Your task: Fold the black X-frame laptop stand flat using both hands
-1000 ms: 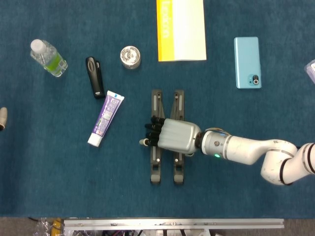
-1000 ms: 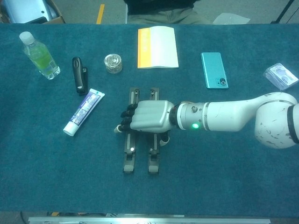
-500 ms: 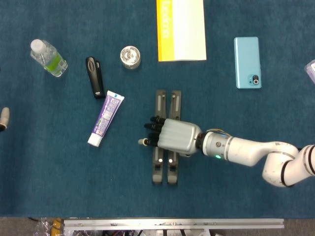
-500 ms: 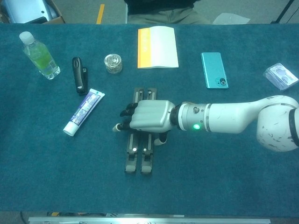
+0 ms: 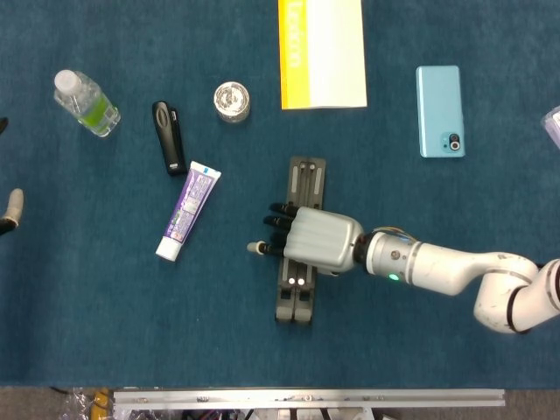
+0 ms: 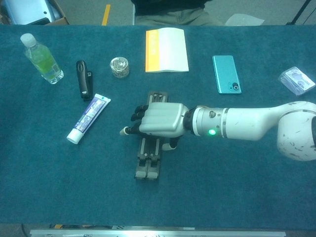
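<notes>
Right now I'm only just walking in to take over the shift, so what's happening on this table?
The robot's right hand lies across the middle of the black X-frame laptop stand, whose two bars sit side by side, so it looks folded flat. Only a fingertip of the left hand shows at the table's far left edge. A toothpaste tube, water bottle and blue phone lie around it untouched.

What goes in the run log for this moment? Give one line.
stand: two bars side by side, looks folded flat | right hand: rests across stand | left hand: at table edge, state unclear
</notes>
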